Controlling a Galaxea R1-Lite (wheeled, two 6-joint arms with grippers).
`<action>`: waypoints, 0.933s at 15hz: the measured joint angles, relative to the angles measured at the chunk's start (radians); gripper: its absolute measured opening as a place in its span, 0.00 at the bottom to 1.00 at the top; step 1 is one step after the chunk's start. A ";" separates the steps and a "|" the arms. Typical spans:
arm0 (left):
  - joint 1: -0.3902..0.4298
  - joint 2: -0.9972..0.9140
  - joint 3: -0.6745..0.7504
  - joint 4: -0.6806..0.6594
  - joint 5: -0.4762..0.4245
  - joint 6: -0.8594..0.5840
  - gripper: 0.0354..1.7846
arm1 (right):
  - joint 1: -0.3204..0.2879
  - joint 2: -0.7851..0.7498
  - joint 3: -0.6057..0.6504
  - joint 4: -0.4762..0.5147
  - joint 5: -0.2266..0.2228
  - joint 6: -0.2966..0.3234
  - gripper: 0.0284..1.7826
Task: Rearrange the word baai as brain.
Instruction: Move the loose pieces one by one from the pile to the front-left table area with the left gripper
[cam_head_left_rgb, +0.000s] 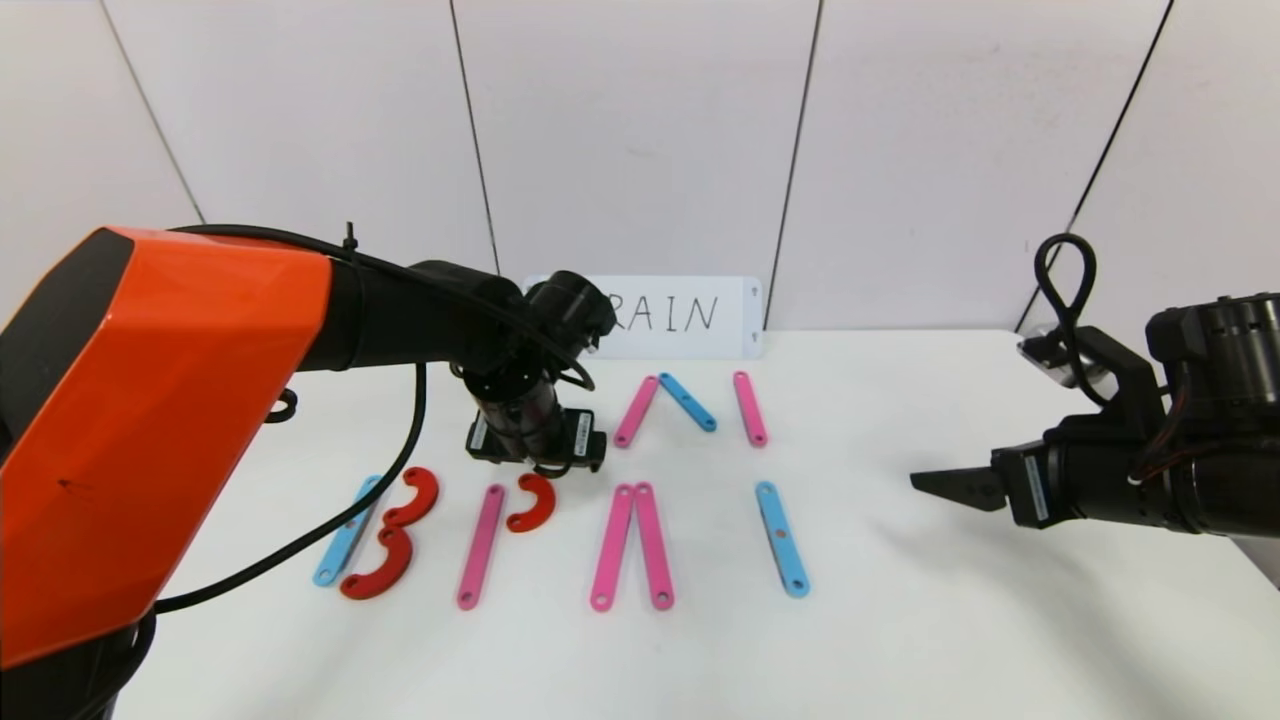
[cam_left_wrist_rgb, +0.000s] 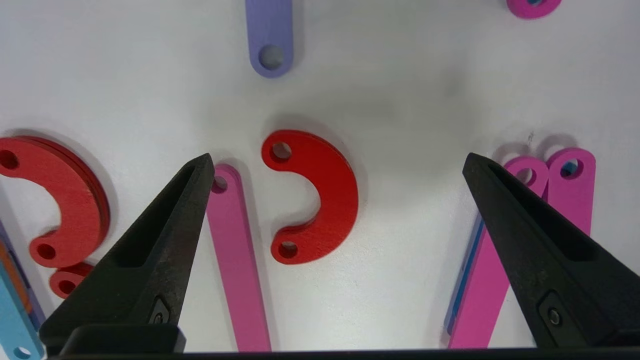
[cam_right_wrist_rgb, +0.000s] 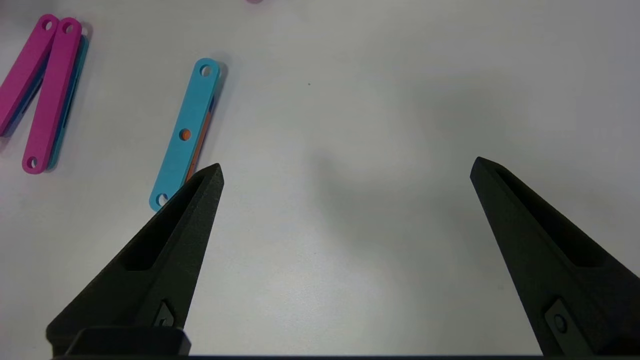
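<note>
The front row of flat holed pieces reads left to right: a blue bar (cam_head_left_rgb: 345, 530) with two red curves (cam_head_left_rgb: 415, 497) beside it, a pink bar (cam_head_left_rgb: 481, 545) with one red curve (cam_head_left_rgb: 531, 502) (cam_left_wrist_rgb: 320, 200) at its top, two pink bars (cam_head_left_rgb: 632, 545) meeting at the top, and a lone blue bar (cam_head_left_rgb: 782, 538). My left gripper (cam_head_left_rgb: 535, 455) (cam_left_wrist_rgb: 337, 160) hovers open over that single red curve, which lies flat on the table between the fingers, untouched. A short purple bar (cam_left_wrist_rgb: 270, 35) lies just beyond it. My right gripper (cam_head_left_rgb: 960, 487) (cam_right_wrist_rgb: 345, 167) is open and empty at the right.
Behind the row lie a pink bar (cam_head_left_rgb: 636, 410), a blue bar (cam_head_left_rgb: 687, 401) and another pink bar (cam_head_left_rgb: 749, 407). A white handwritten card (cam_head_left_rgb: 690, 315) leans on the back wall, partly hidden by my left arm. The white table (cam_head_left_rgb: 950, 620) is bare at right.
</note>
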 joint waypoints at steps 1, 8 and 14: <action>0.011 0.006 -0.015 -0.004 0.000 0.005 0.97 | 0.000 0.000 0.000 0.000 0.000 0.000 0.97; 0.089 0.112 -0.166 -0.001 -0.005 0.042 0.97 | 0.000 0.000 0.002 0.000 0.000 0.000 0.97; 0.111 0.148 -0.190 -0.021 -0.046 0.079 0.97 | 0.000 0.000 0.002 0.000 -0.001 0.000 0.97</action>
